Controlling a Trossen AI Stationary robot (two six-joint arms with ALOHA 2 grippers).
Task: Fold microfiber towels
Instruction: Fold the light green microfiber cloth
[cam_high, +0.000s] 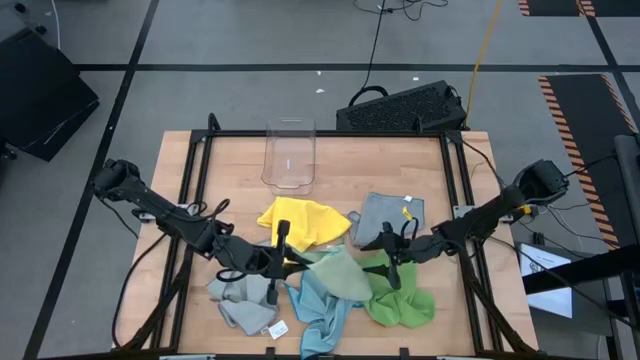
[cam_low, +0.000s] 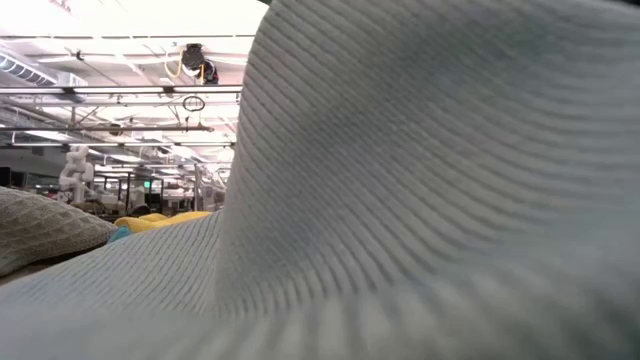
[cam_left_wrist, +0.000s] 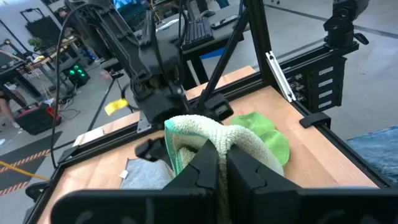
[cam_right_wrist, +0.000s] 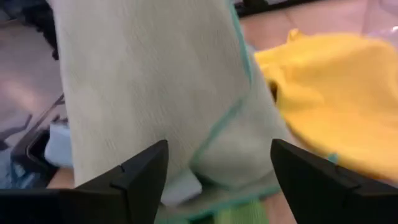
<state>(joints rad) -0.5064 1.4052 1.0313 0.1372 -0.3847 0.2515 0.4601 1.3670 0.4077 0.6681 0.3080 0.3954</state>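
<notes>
Pale green towel (cam_high: 340, 272) hangs bunched mid-table, above the light blue towel (cam_high: 318, 312) and bright green towel (cam_high: 400, 305). Left gripper (cam_left_wrist: 222, 163) pinches its edge tight, arm reaching in high. Right gripper (cam_right_wrist: 217, 171) faces it, fingers spread wide, gripping nothing.

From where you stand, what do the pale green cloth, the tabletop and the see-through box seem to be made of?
Pale green cloth: soft looped microfiber, going by its fuzzy ribbed pile and stitched teal edge. Tabletop: light wood, probably butcher block, with visible plank seams and a matte finish. See-through box: likely clear, glossy plastic, since the wood shows through it.
</notes>
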